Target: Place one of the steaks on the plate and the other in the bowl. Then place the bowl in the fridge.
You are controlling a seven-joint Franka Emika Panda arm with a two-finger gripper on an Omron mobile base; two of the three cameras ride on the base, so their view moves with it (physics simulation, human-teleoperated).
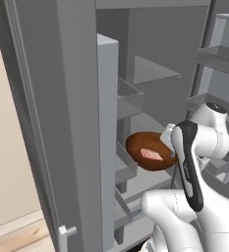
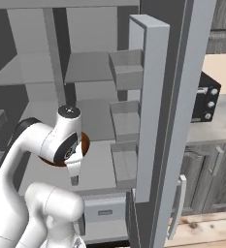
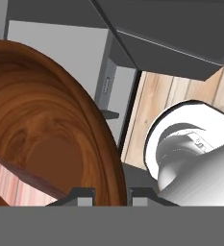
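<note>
Bowl (image 1: 150, 151) is carried level inside the open fridge (image 1: 62, 98), above a lower shelf (image 2: 104, 164) near its front edge. Gripper (image 3: 111, 192) is clenched on the bowl's rim, so the pink steak (image 1: 151, 155) stays flat inside for shelving.

Fridge (image 1: 76, 98), both doors swung wide; opening at frame centre of the left base view partly blocked by the arm at lower right.
Left door rack bins (image 1: 128, 101): stacked along the door's inner edge, projecting just beside the bowl (image 1: 148, 151).
Right door racks (image 1: 219, 59): upper right of frame, close behind the arm's elbow.
Upper shelf (image 1: 155, 71): bare, with free room above.
Middle shelf (image 2: 102, 162): open floor under the bowl, which the tool (image 3: 111, 192) has clamped by the rim.
Drawer (image 2: 104, 210): lower centre, below.
</note>
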